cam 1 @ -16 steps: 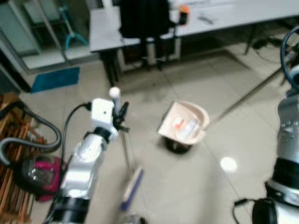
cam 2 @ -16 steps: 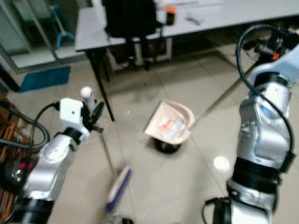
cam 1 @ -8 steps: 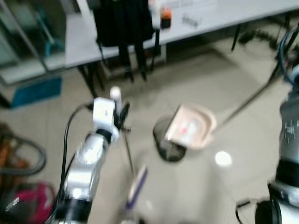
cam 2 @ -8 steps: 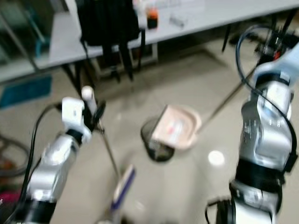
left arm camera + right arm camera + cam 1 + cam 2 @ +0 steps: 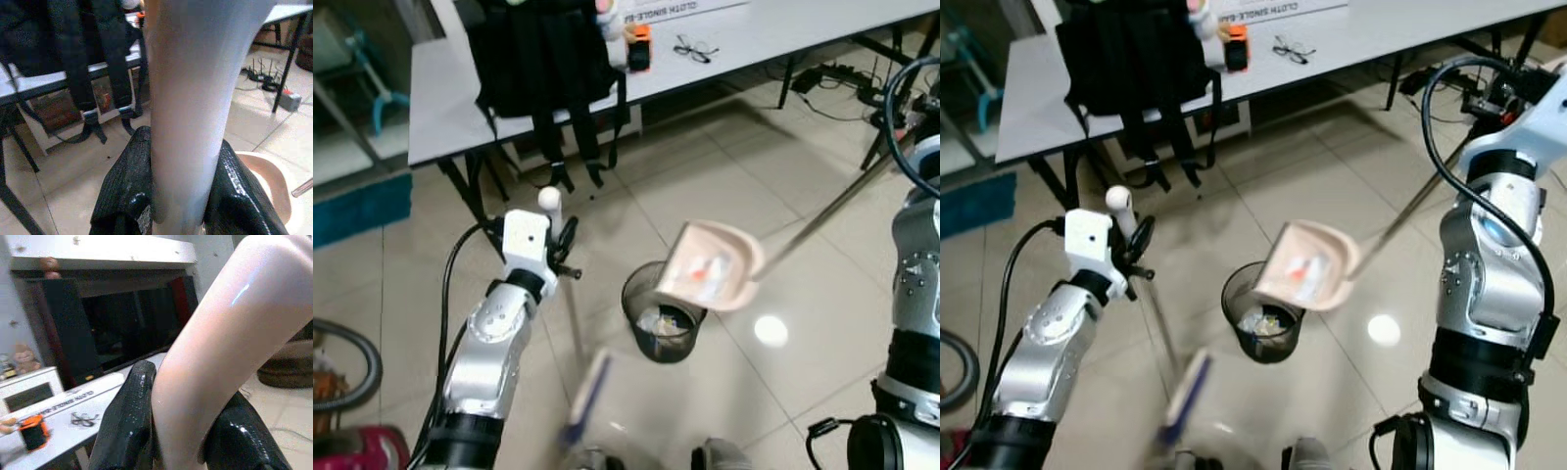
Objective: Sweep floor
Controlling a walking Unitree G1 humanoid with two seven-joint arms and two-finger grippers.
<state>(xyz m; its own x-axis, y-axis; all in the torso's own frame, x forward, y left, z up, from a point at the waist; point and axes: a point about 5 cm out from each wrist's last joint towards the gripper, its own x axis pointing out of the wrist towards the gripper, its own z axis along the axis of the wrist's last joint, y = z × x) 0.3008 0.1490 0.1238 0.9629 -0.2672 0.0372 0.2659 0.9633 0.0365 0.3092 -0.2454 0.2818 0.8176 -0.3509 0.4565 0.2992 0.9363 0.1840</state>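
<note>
We see our left gripper (image 5: 183,196) clenched round the broom handle (image 5: 195,98), fingers (image 5: 127,196) pressed on both sides; the broom head (image 5: 585,399), blurred, is low near the tiled floor (image 5: 783,196). Our right gripper (image 5: 181,431) is clamped on the dustpan handle (image 5: 220,347), w/ the long rod (image 5: 832,211) running down to the beige dustpan (image 5: 710,266), tilted just above the black wastebasket (image 5: 656,318). Red and white bits, prob. litter, lie in the pan. Behind: a grey table (image 5: 440,88) w/ a black backpack (image 5: 543,49) and glasses (image 5: 691,48).
</note>
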